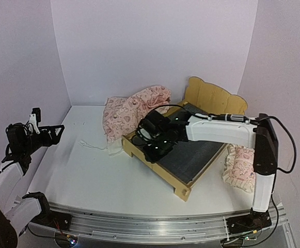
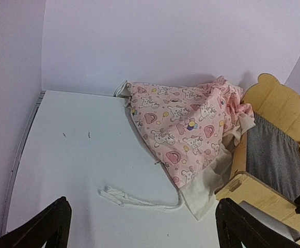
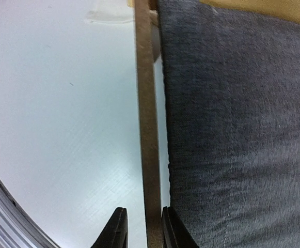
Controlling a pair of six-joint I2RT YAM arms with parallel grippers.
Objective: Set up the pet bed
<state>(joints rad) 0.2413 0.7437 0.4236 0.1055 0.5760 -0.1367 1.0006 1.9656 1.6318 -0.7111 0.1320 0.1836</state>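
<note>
The pet bed [image 1: 183,191], a pale-wood frame with a bear-ear headboard [image 1: 214,97] and a dark grey fabric base [image 1: 196,152], lies diagonally at the table's centre right. My right gripper [image 1: 152,150] reaches over its left end. In the right wrist view the right gripper [image 3: 144,230] straddles the bed's thin wooden side rail [image 3: 143,103], jaws narrowed. One finger touches the rail on the grey fabric [image 3: 232,129] side; a small gap remains at the other finger. My left gripper [image 1: 57,132] hovers wide open at the far left, left gripper [image 2: 142,227] holding nothing.
A pink heart-print quilt [image 1: 131,108] is heaped against the bed's left side, the same quilt [image 2: 186,124] trailing a white cord [image 2: 139,202] onto the table. A ruffled pink pillow [image 1: 240,168] lies right of the bed by the right arm. Walls enclose three sides.
</note>
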